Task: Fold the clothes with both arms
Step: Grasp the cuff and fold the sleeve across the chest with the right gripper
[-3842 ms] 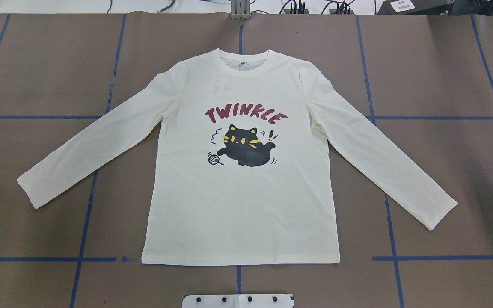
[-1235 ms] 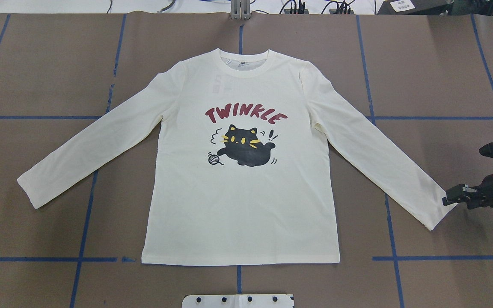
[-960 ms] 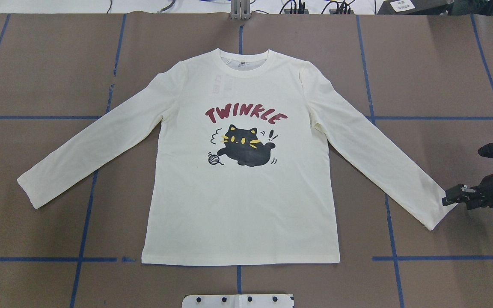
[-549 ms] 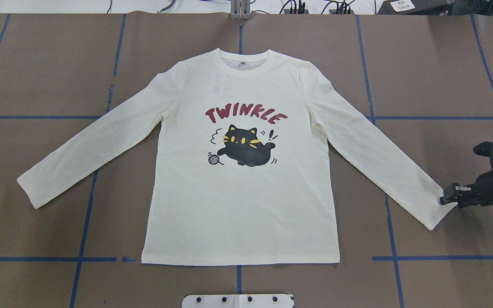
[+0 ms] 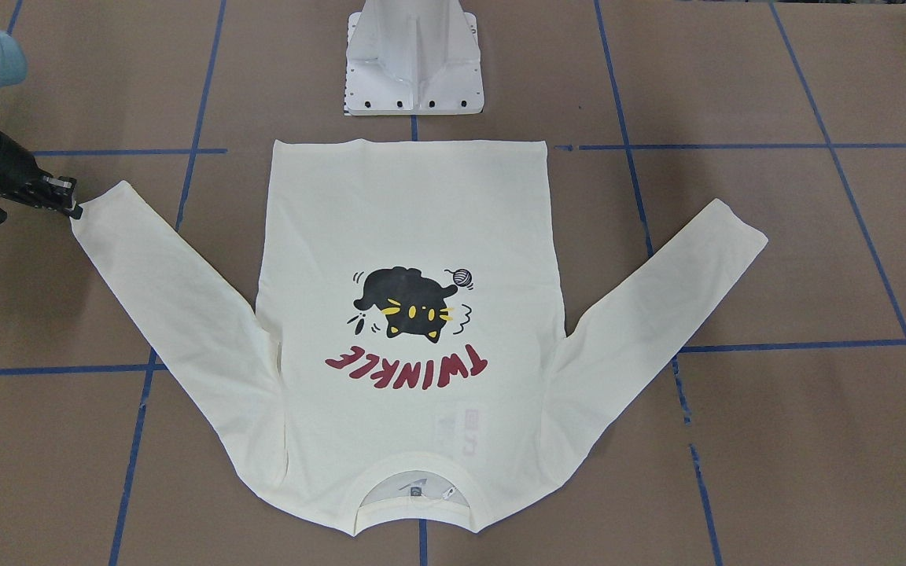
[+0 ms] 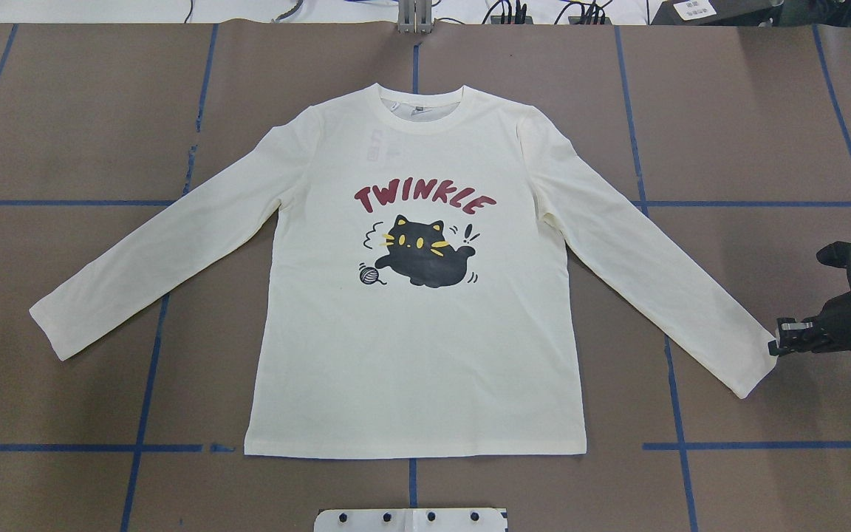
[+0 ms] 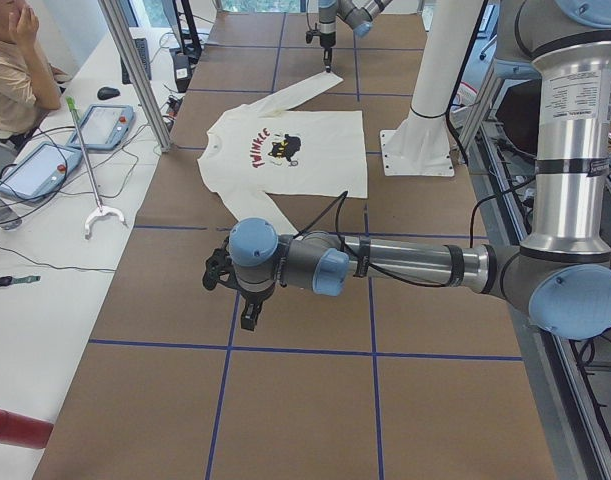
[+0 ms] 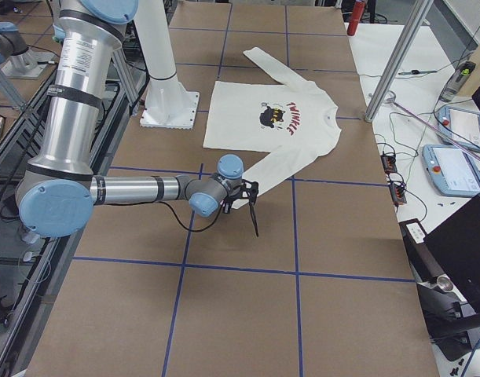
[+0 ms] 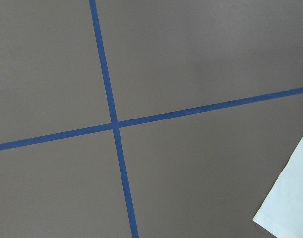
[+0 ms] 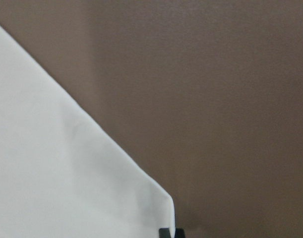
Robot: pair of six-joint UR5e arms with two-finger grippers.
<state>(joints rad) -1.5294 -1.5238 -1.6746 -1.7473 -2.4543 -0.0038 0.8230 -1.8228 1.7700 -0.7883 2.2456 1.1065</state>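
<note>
Moved: right claw has come in from the counter's edge to the right cuff, where earlier no arm showed. In the last half second its tip drew slightly back outward.
Right claw: tip touches the cuff's corner farther from the robot. Its jaws are clamped on the cloth.
Left claw: hangs over bare counter, short of the left cuff. It shows only from the side, so its state cannot be told.
Key relation: shirt lies inward of the right claw. The right sleeve runs slantwise from cuff away to the shoulder. The right arm is nearer this cuff.
Shirt: flat, face up, mid-counter, sleeves splayed, hem toward the robot. Cream, with black cat print and red lettering.
</note>
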